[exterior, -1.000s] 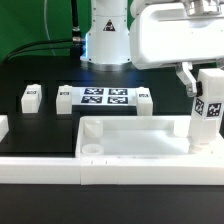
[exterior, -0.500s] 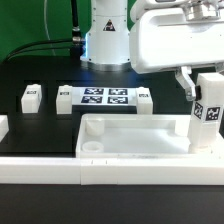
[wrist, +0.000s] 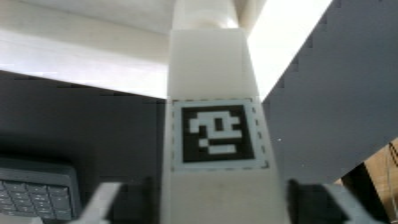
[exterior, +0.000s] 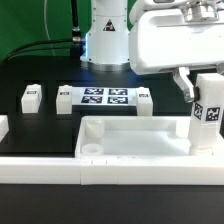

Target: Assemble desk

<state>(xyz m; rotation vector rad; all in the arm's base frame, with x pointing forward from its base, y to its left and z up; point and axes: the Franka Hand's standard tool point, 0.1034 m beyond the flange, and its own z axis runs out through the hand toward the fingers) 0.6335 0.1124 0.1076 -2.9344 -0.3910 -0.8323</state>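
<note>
The white tray-like tabletop (exterior: pixel 130 150) lies at the front of the table, hollow side up. One square white leg (exterior: pixel 208 112) stands upright in its corner at the exterior view's right, marker tag facing out. My gripper (exterior: pixel 203 88) straddles the leg's upper part. In the wrist view the leg (wrist: pixel 214 100) fills the middle, and the jaws are closed on it. A round empty socket (exterior: pixel 90 148) shows in the near corner at the exterior view's left.
Three loose white legs (exterior: pixel 30 96) (exterior: pixel 64 97) (exterior: pixel 144 97) lie at the back beside the marker board (exterior: pixel 105 97). A long white border rail (exterior: pixel 110 172) runs along the front. The arm's base (exterior: pixel 105 40) stands behind.
The fingers have moved down slightly with the upright leg. The tabletop has not moved.
</note>
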